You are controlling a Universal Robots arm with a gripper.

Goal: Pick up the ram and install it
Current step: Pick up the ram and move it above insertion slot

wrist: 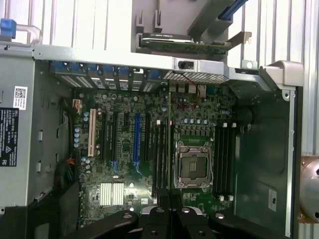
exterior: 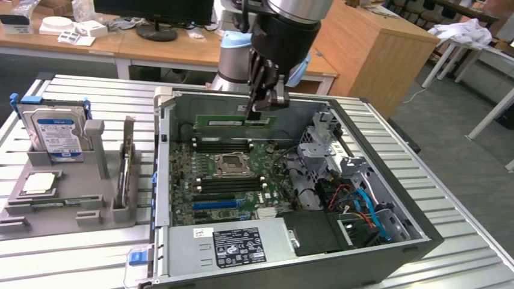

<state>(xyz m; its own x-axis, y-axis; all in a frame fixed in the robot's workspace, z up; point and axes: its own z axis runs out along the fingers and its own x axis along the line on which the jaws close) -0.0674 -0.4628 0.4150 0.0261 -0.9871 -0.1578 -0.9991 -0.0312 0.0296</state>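
One open computer case [exterior: 337,268] stands by the tabletop's [exterior: 72,259] near edge, with its one labelled power supply [exterior: 233,244] closest. Behind that lies one motherboard [exterior: 273,180] with one blue slot [exterior: 215,204], then one open processor socket [exterior: 231,162] between two banks of dark memory slots. Along the tabletop's edge on the exterior view's left, one grey holder [exterior: 56,208] carries one silver processor chip [exterior: 40,183] and, farther back, one upright hard drive [exterior: 55,129]. Over the middle of the case, the one gripper [exterior: 257,113] is clenched on the one ram [exterior: 221,121], a green stick held level high above the near bank of slots. It does not touch them.
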